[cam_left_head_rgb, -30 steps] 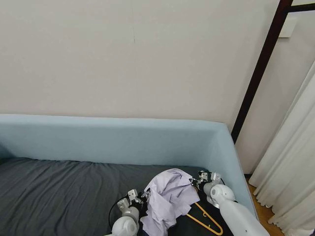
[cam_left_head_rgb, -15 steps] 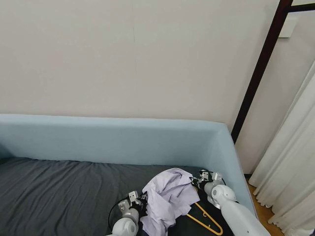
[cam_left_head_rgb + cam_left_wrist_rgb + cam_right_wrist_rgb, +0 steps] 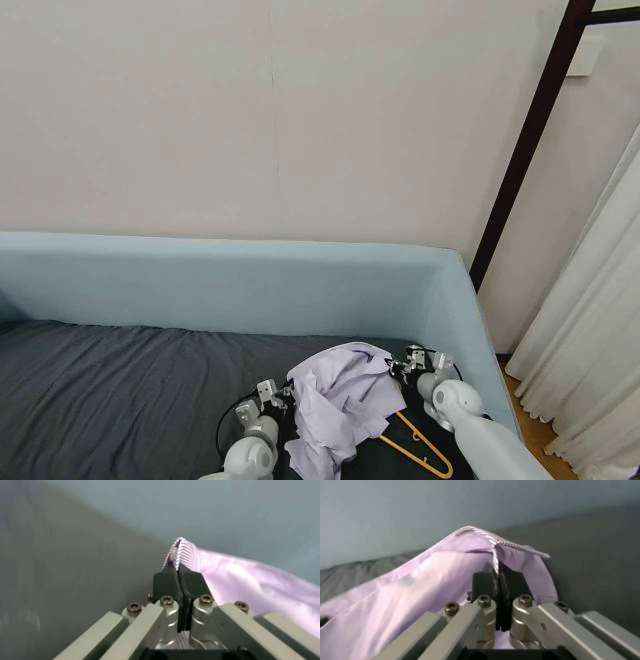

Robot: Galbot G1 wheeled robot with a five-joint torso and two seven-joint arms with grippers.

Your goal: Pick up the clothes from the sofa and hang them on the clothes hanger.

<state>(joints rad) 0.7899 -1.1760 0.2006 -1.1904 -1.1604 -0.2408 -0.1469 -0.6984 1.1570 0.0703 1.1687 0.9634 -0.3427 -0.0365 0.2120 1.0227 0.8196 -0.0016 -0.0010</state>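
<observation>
Grey sofa cushion [image 3: 120, 390] below, and we have the lilac shirt [image 3: 340, 405] bunched over it, left gripper [image 3: 178, 560] and right gripper [image 3: 496, 570] each clamped on an edge. Pickup's underway; next, we reckon, the orange hanger [image 3: 420, 448] alongside.

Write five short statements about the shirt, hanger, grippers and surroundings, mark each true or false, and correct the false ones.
1. The left gripper is shut on the shirt. True.
2. The right gripper is open, clear of the shirt. False: it is shut on an edge of the shirt.
3. The hanger lies on the sofa seat, next to the shirt. True.
4. The shirt is draped on the hanger. False: it is bunched between the two grippers, and the hanger lies bare on the seat.
5. A curtain hangs to the robot's right, past the sofa's end. True.
</observation>
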